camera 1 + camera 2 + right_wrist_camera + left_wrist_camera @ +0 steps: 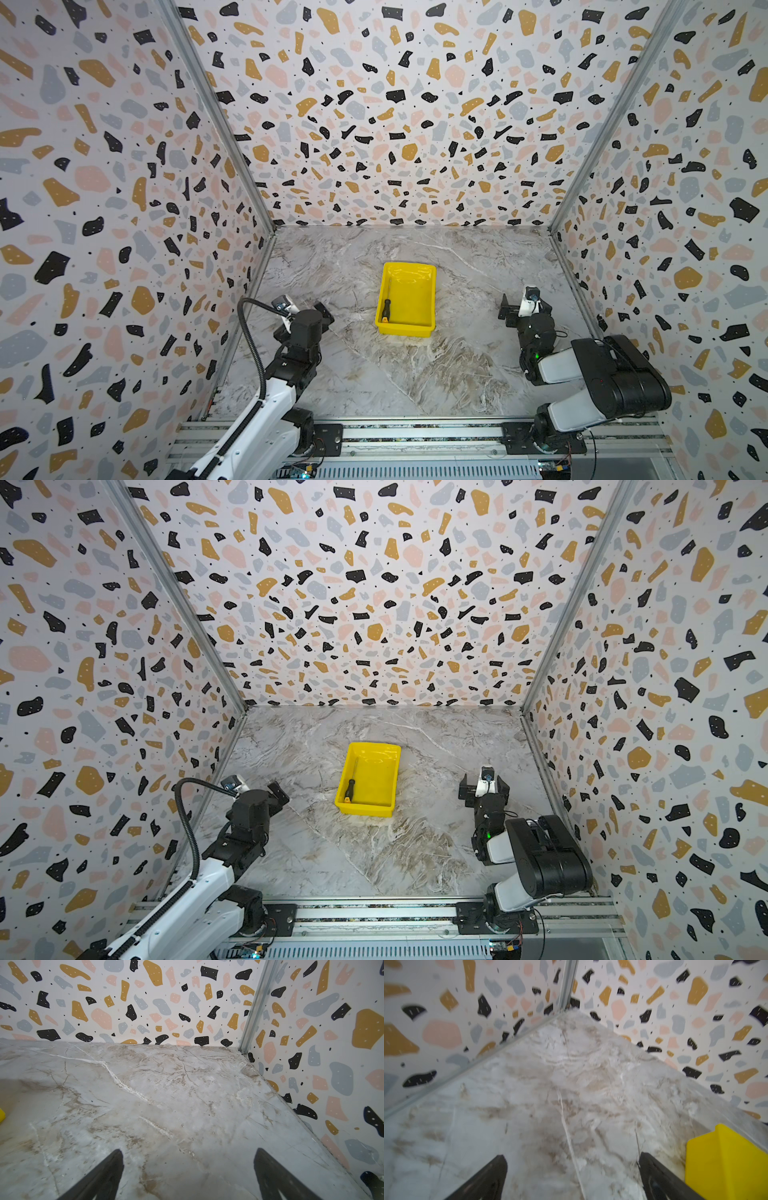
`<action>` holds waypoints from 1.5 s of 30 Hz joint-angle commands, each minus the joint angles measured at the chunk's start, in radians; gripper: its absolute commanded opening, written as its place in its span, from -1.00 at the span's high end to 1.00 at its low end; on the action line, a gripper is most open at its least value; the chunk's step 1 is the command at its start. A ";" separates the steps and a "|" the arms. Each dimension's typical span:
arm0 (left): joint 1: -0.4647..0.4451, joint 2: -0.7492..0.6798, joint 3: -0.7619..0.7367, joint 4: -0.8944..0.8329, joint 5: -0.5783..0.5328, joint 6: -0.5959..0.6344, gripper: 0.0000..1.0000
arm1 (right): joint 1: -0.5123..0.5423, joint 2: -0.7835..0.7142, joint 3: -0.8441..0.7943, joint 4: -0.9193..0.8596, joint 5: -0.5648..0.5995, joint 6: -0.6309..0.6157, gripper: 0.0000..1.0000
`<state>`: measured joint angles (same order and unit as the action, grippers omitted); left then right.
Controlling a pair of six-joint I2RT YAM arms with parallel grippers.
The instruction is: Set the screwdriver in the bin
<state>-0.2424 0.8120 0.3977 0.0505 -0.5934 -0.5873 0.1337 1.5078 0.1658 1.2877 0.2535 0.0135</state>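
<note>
The yellow bin (pixel 405 328) (pixel 365 808) stands in the middle of the marble table in both top views. Inside it the screwdriver (pixel 386 309) (pixel 350 789) lies along the left wall, orange butt end toward the near wall and shaft pointing to the back. My left gripper (pixel 309 311) (pixel 572 1159) sits low, left of the bin and apart from it, open and empty. The bin's corner (pixel 724 1163) shows beside one finger in the left wrist view. My right gripper (pixel 525 305) (pixel 188 1153) rests right of the bin, open, with only bare table between its fingers.
Patterned walls close the table on the left, back and right. A metal rail (pixel 415 432) carrying both arm bases runs along the front edge. Bare marble tabletop (pixel 415 374) lies between the bin and the rail. A sliver of the bin (pixel 1 1115) shows in the right wrist view.
</note>
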 commanded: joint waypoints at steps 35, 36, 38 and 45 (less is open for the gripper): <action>0.003 0.476 -0.317 1.172 0.068 0.548 -1.00 | -0.008 -0.015 0.020 0.009 -0.017 -0.005 -0.98; 0.003 0.485 -0.316 1.178 0.067 0.548 -1.00 | -0.008 -0.014 0.020 0.009 -0.017 -0.005 -0.98; 0.003 0.507 -0.316 1.193 0.067 0.550 -1.00 | -0.006 -0.014 0.020 0.009 -0.018 -0.006 -0.98; 0.014 0.516 -0.302 1.177 0.093 0.552 -0.99 | -0.007 -0.014 0.020 0.009 -0.019 -0.005 -0.98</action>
<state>-0.2405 1.3220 0.0666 1.1580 -0.5217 -0.0437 0.1299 1.5078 0.1658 1.2873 0.2356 0.0135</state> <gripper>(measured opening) 0.996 0.990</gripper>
